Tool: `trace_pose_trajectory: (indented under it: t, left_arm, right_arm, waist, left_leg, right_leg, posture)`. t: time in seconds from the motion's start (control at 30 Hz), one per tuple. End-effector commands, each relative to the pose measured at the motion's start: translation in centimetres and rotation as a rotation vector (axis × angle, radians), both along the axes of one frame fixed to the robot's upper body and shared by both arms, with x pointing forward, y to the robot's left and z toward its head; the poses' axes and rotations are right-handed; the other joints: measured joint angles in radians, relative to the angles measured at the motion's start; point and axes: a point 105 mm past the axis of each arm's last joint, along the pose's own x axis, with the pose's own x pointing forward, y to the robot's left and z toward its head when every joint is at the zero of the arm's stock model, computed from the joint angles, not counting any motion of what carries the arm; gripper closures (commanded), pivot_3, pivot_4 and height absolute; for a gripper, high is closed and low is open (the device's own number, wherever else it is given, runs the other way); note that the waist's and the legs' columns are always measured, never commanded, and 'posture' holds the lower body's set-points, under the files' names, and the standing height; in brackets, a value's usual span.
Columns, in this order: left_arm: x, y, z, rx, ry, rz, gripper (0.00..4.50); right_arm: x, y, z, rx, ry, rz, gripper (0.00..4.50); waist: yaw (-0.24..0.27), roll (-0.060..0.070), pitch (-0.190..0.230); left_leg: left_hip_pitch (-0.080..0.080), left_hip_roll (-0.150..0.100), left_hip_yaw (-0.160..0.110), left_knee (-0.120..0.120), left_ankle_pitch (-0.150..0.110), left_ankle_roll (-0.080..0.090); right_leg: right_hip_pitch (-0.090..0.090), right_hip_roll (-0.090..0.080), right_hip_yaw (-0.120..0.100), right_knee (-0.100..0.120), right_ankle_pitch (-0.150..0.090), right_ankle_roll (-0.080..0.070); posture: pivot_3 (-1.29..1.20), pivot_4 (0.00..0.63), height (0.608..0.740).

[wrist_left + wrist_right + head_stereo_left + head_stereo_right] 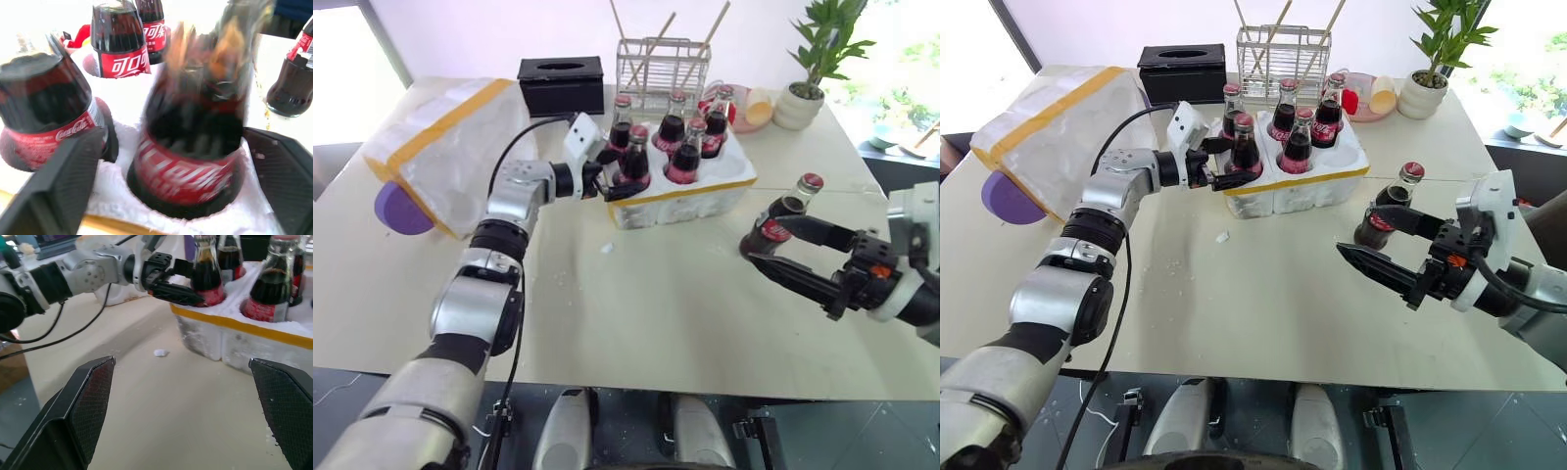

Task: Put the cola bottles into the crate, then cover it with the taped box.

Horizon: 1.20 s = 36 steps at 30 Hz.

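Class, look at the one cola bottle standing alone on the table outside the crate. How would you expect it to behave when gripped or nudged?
The lone cola bottle looks like smooth glass, so probably slippery and breakable. Tall, narrow and full of dark liquid, it seems heavy for its size and apt to tip, then roll, if nudged near its red cap.

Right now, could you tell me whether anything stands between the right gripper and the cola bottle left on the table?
Nothing visible does: the last cola bottle stands alone on the table, just beyond the open right gripper.

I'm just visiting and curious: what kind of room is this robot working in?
Probably an office or lab test corner: a plain table by bright windows, holding a tissue box, a potted plant and a wire rack.
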Motion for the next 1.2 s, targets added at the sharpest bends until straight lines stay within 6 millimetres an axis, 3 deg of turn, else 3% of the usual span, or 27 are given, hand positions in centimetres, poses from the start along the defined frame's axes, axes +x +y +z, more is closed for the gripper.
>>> trace_pose_trajectory:
  t: [0.03, 0.1, 0.23, 0.3, 0.43, 0.6, 0.77, 0.9, 1.13, 1.2]
  left_arm:
    - [-0.7, 1.6, 3.4, -0.084, -0.066, -0.012, 0.03]
    - [-2.1, 2.9, 5.1, -0.156, -0.05, -0.051, 0.03]
    - [-7.3, 4.4, 7.8, -0.243, 0.031, -0.229, 0.03]
    - [-10.7, 4.5, 7.9, -0.225, 0.072, -0.34, 0.03]
    - [-13.8, 3.8, 6.5, -0.155, 0.102, -0.396, 0.03]
    - [-14.1, 2.9, 5.1, -0.127, 0.1, -0.35, 0.03]
    - [-14.4, 2.8, 4.8, -0.122, 0.102, -0.339, 0.03]
    - [-14.2, 3.1, 4.6, -0.12, 0.103, -0.316, 0.03]
    - [-13.9, 2.7, 4.5, -0.112, 0.093, -0.316, 0.03]
    - [-13.8, 2.8, 4.6, -0.111, 0.088, -0.309, 0.0]
  right_arm:
    - [0.4, -1.3, 0.1, -0.002, -0.025, -0.084, 0.0]
    - [0.3, -1.9, -0.6, -0.013, -0.014, -0.127, 0.0]
    - [0.3, -3.3, -2.3, -0.026, 0.013, -0.238, 0.0]
    - [0.8, -4.2, -3.3, 0.015, 0.035, -0.302, 0.0]
    - [2.9, -5.8, -5.6, 0.078, 0.061, -0.47, 0.0]
    - [4.9, -5.5, -7.5, 0.133, 0.063, -0.538, 0.0]
    - [6.7, -5.6, -7.7, 0.169, 0.046, -0.564, 0.0]
    - [8.0, -4.8, -6.8, 0.222, 0.031, -0.537, 0.0]
    - [11.1, -2.6, -8.5, 0.219, 0.072, -0.472, 0.0]
    - [11.6, -2.6, -8.4, 0.201, 0.051, -0.48, 0.54]
  waist:
    - [-0.001, 0.0, 0.0]
    - [-0.001, 0.0, 0.0]
    - [-0.006, 0.001, 0.0]
    - [-0.01, 0.001, -0.001]
    - [-0.009, 0.002, -0.001]
    - [-0.016, 0.003, -0.001]
    - [-0.027, 0.003, -0.001]
    - [-0.027, 0.003, -0.001]
    - [-0.027, 0.003, -0.001]
    - [-0.027, 0.003, -0.001]
  left_leg:
    - [0.0, 0.0, 0.0, 0.0, 0.0, 0.0]
    - [0.0, 0.0, 0.0, -0.001, 0.0, 0.0]
    - [0.0, 0.001, -0.001, -0.002, 0.0, 0.0]
    - [0.0, 0.001, -0.001, -0.001, 0.0, 0.0]
    - [0.002, 0.001, -0.001, 0.0, 0.0, -0.001]
    - [0.004, 0.0, 0.0, 0.001, 0.001, -0.002]
    - [0.004, 0.0, 0.0, 0.0, 0.001, -0.002]
    - [0.004, 0.0, 0.0, -0.001, 0.001, -0.002]
    - [0.004, 0.0, 0.0, -0.001, 0.001, -0.002]
    - [0.004, 0.0, 0.0, -0.001, 0.001, -0.002]
  right_leg:
    - [0.0, 0.0, 0.0, 0.0, 0.0, 0.0]
    - [0.0, 0.0, 0.0, 0.001, 0.0, 0.0]
    - [-0.001, 0.0, 0.0, 0.001, 0.0, 0.0]
    - [0.0, 0.0, 0.0, 0.001, 0.0, 0.0]
    - [0.003, 0.0, 0.0, 0.0, -0.002, -0.004]
    - [0.004, 0.0, 0.002, 0.0, -0.002, -0.005]
    - [0.003, 0.0, 0.002, 0.001, -0.002, -0.005]
    - [0.003, 0.001, 0.002, 0.001, -0.002, -0.005]
    - [0.003, 0.001, 0.002, 0.001, -0.002, -0.005]
    - [0.002, 0.001, 0.002, 0.001, -0.002, -0.004]
  posture:
    - [0.0, 0.15, 0.74]
    - [0.0, 0.15, 0.74]
    - [0.0, 0.15, 0.74]
    - [0.0, 0.15, 0.74]
    - [0.0, 0.15, 0.74]
    - [0.0, 0.15, 0.74]
    - [0.0, 0.15, 0.74]
    - [0.0, 0.15, 0.74]
    - [0.0, 0.15, 0.74]
    - [0.0, 0.15, 0.74]
